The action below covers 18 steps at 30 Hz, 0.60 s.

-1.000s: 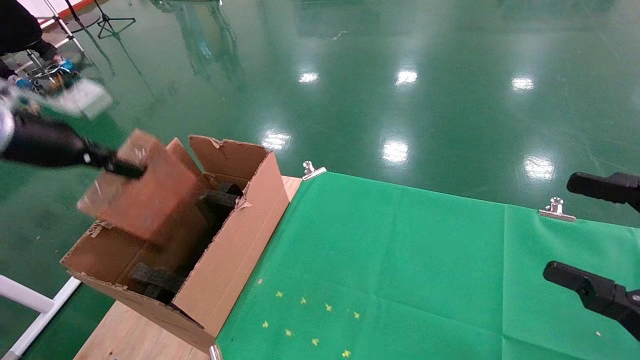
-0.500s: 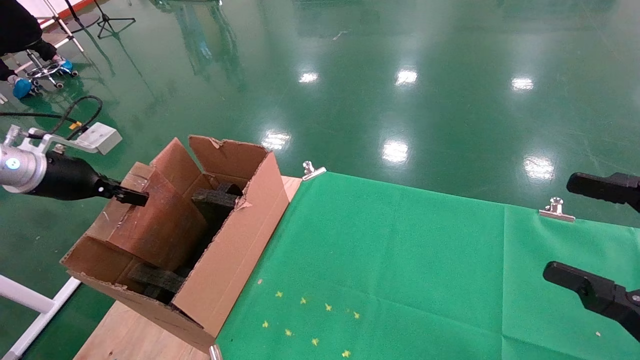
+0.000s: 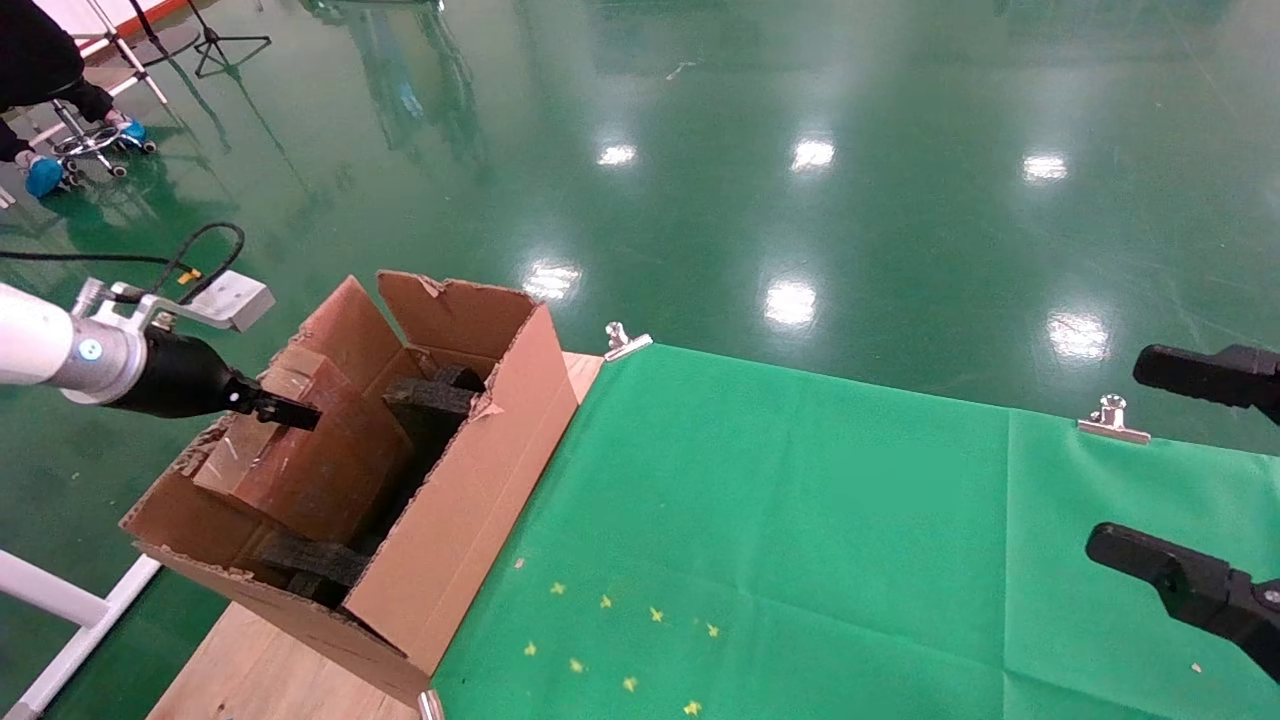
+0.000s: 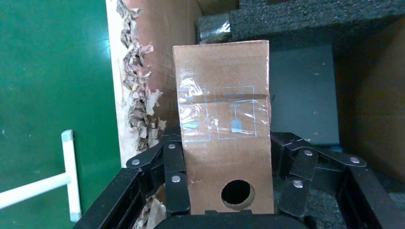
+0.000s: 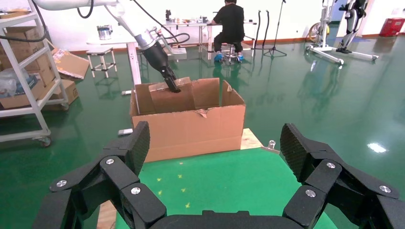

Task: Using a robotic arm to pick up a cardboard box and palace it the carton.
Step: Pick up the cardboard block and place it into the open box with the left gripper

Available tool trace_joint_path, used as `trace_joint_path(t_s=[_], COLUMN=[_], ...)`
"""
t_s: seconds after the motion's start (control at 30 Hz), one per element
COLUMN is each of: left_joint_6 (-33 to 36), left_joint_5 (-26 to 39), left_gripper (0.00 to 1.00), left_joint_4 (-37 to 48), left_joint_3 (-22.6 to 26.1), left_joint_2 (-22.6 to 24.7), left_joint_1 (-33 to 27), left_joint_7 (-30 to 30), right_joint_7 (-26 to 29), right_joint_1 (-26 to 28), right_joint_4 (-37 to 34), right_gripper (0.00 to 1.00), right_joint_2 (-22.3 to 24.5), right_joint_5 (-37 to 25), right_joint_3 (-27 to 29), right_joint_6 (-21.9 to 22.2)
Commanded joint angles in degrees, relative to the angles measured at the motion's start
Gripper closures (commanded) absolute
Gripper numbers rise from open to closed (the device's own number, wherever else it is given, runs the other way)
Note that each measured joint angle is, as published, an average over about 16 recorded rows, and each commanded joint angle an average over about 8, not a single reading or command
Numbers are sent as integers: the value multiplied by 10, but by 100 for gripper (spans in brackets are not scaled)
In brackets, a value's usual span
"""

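- Bench (image 3: 270, 670) of pale wood stands on a glossy green floor (image 3: 800, 150); a green cloth (image 3: 800, 540) covers most of its top and is pinned at the far edge by two silver clips, one (image 3: 625, 341) near the carton and one (image 3: 1112, 418) toward the right.
- Small yellow star marks (image 3: 620, 640) dot the cloth near its front edge.
- In the room beyond, one person in black (image 5: 231, 26) sits at a desk, a metal shelf rack (image 5: 24, 71) holds boxes, and a tripod stand (image 3: 215, 40) is at the far left.
- One carton (image 3: 470, 480) sits on the bench's left end, flaps up with ragged torn edges; black foam pieces (image 3: 435, 395) lie inside it, at least two showing.
- One cardboard box (image 3: 310, 460) stands tilted inside the carton against its left wall, partly above the rim, with clear tape and a round hole (image 4: 237, 193) on the face toward the wrist camera.
- The robotic arm (image 3: 40, 345) reaches in from the left; its left pincer (image 4: 224, 191) is pinching the cardboard box at its upper end, fingers (image 4: 174, 167) pressed on both sides.
- The right pincer (image 5: 215, 152) hangs spread over the cloth at the right, well apart from the carton, holding nothing.
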Motion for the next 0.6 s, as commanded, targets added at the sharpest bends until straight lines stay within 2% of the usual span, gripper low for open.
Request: trace_joint_path(t_s=[0.03,0.07,0.1,0.6], left_joint_6=[-6,-8,-9,-3], left_joint_5=[0,0,0,0], left_gripper=[15,2,0,0], left_joint_4=[10,12,14,3], left_joint_3=[0,-1,-1,0], left_joint_2=[5,6,7,2], left_joint_1=[3,4,5,2], left_joint_7=[1,1,2,1], right_joint_7=[0,0,0,0], right_joint_1=[0,0,0,0], right_joint_4=[0,0,0,0], right_gripper=[0,0,0,0], right_joint_2=[0,0,0,0], right_joint_5=[0,0,0,0], right_joint_3=[0,0,0,0], right_joint_6=[0,0,0,0])
